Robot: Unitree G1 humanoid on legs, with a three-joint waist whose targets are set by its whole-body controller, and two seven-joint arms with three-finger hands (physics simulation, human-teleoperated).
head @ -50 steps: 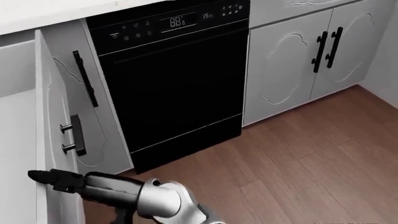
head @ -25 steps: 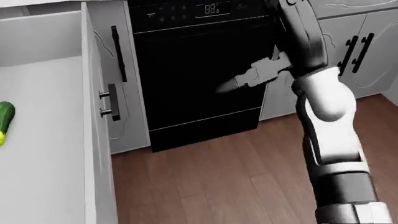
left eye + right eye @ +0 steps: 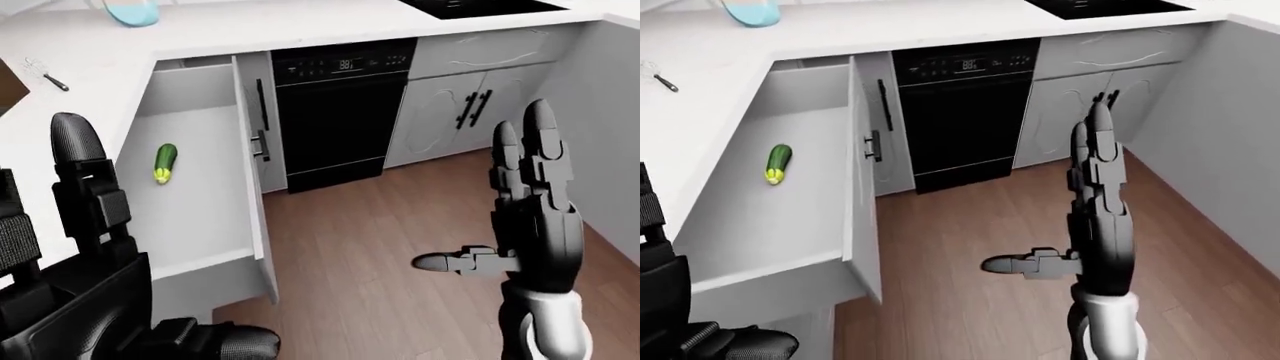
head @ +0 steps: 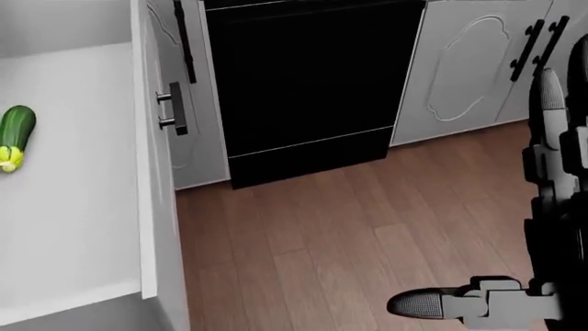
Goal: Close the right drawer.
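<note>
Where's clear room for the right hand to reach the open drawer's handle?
Bare wood floor lies between the right hand and the drawer front; nothing stands between it and the handle. Inside the drawer only a zucchini lies, near its left wall. The dishwasher borders the far side.

The drawer point(image 3: 190, 187) stands pulled out from under the surface point(image 3: 250, 30), left of the dishwasher point(image 3: 335, 112). A zucchini point(image 3: 165, 163) lies in the drawer, near its left wall. Double-door cabinet point(image 3: 470, 112) stands right of the dishwasher. A bowl point(image 3: 128, 10) sits at the surface's top edge.
</note>
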